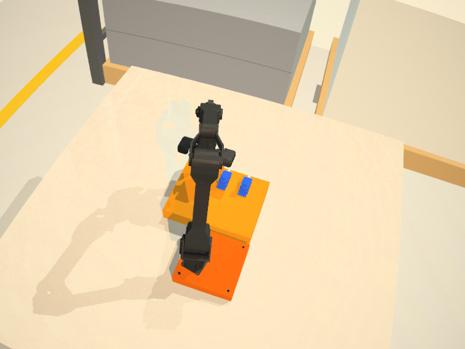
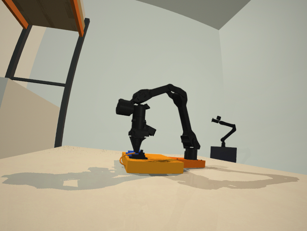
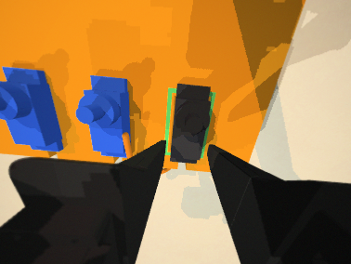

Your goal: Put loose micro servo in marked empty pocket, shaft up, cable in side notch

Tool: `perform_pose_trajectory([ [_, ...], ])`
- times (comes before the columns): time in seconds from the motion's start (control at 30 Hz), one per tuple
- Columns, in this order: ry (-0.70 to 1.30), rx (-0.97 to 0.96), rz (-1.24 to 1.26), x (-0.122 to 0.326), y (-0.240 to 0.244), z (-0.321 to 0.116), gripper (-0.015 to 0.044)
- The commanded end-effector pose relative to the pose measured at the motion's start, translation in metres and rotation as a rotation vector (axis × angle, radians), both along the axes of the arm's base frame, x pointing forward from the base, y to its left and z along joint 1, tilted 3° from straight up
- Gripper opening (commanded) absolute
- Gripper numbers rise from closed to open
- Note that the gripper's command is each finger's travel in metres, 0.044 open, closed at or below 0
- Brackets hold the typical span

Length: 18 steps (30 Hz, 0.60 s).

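The black micro servo (image 2: 139,156) (image 3: 191,125) sits low in the pocket, inside the green outline (image 3: 167,123), which shows on both long sides in the wrist view. Its shaft points up. Its body is mostly sunk below the orange deck (image 1: 232,221) (image 2: 153,167) (image 3: 139,14); whether both ears lie flat cannot be told. My gripper (image 2: 136,152) (image 3: 187,147) is open, with its fingertips low at either side of the servo and gaps visible beside it. An orange cable (image 2: 120,160) loops over the deck's edge; whether it lies in the side notch (image 3: 182,165) is unclear. The arm hides the servo in the top view.
Two blue servos (image 1: 224,180) (image 1: 245,186) stand in the deck beside the pocket; the nearer one (image 3: 109,113) is left of my left finger in the wrist view. The red-orange base plate (image 1: 225,266) adjoins the deck. A second small arm (image 2: 228,124) stands in the background.
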<state>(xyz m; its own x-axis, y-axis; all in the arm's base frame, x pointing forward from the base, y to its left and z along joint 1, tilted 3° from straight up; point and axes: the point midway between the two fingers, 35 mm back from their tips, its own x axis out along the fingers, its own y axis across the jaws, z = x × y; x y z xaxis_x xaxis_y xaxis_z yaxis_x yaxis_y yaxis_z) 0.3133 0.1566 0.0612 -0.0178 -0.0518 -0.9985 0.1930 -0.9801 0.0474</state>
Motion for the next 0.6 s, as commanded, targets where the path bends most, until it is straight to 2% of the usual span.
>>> perform_pose_trajectory([
  [0.0, -0.018, 0.008, 0.001, -0.001, 0.000, 0.017, 0.0187],
  [0.1, -0.018, 0.008, 0.001, 0.000, 0.001, 0.017, 0.0187],
  [0.27, -0.016, 0.009, 0.001, -0.026, 0.000, 0.035, 0.0319],
  [0.43, -0.012, 0.008, 0.001, -0.085, -0.011, 0.072, 0.0440],
  [0.57, -0.011, 0.007, 0.001, -0.104, -0.016, 0.081, 0.0440],
])
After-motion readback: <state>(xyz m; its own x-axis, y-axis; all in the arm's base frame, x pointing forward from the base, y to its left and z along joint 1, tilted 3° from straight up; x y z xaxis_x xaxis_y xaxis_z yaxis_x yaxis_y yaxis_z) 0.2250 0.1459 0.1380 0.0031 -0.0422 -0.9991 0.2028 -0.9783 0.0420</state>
